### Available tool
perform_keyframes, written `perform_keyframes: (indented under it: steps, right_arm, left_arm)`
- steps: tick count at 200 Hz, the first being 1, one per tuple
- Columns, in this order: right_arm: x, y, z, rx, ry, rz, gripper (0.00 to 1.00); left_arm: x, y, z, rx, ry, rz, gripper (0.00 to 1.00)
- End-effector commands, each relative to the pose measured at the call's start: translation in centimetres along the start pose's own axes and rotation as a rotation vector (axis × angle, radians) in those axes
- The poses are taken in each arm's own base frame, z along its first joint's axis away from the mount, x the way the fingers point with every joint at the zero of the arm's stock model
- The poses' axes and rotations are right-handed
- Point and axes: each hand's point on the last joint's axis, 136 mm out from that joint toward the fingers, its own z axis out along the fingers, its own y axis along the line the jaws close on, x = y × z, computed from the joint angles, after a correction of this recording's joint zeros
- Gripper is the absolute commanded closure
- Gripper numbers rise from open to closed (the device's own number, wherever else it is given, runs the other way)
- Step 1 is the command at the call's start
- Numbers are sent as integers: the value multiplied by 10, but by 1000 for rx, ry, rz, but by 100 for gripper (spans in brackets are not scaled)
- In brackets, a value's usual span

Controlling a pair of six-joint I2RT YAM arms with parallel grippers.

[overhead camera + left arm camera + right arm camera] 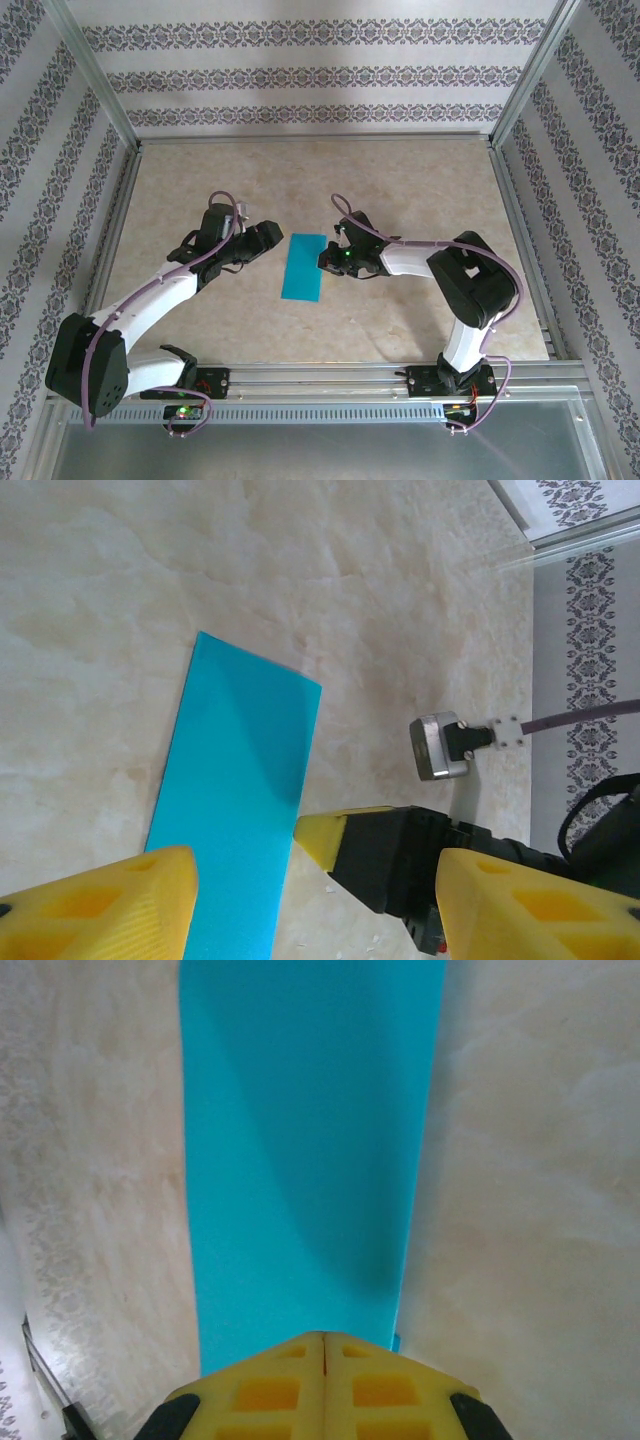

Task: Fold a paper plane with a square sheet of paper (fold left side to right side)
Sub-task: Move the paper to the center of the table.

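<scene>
You'll find the square sheet of paper point(304, 267) as a narrow teal-blue rectangle, folded in half. It lies flat at mid-worktop point(400, 190). Long axis runs near to far, far end tilted slightly right. Surface smooth, edges crisp.

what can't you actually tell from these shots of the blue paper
Right wrist view: whether the shut right claw pinches the paper or just presses it; its own fingers cover that edge.
Left wrist view: the paper's near end, cut off by the frame's bottom edge.
Top view: how many layers the paper has; too small.
</scene>
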Motion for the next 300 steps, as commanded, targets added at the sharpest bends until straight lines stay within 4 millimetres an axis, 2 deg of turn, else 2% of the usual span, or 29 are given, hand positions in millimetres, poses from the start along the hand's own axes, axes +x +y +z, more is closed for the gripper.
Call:
perform_keyframes:
  steps: [1, 41, 80, 130, 152, 179, 205, 300]
  right_arm:
    - [-2, 0, 10, 7, 9, -27, 100]
    - [4, -17, 11, 65, 53, -37, 100]
    - [13, -37, 8, 128, 111, -57, 100]
    - [17, -51, -8, 149, 108, -70, 100]
    - [16, -52, -13, 144, 100, -78, 100]
    - [15, -53, -16, 140, 93, -83, 100]
    - [14, -53, -16, 140, 91, -88, 100]
    - [13, -56, -19, 139, 86, -86, 100]
  left_arm:
    - [-2, 2, -5, 5, -5, 10, 36]
    - [5, 8, -2, -9, 31, 30, 40]
    - [20, 7, 13, 30, 109, 5, 47]
    - [60, 26, 37, -44, 251, -32, 51]
    - [79, 35, 46, -81, 314, -46, 51]
    - [104, 38, 57, -109, 421, -35, 56]
    - [119, 43, 66, -136, 479, -36, 59]
    - [130, 47, 84, -171, 537, -15, 61]
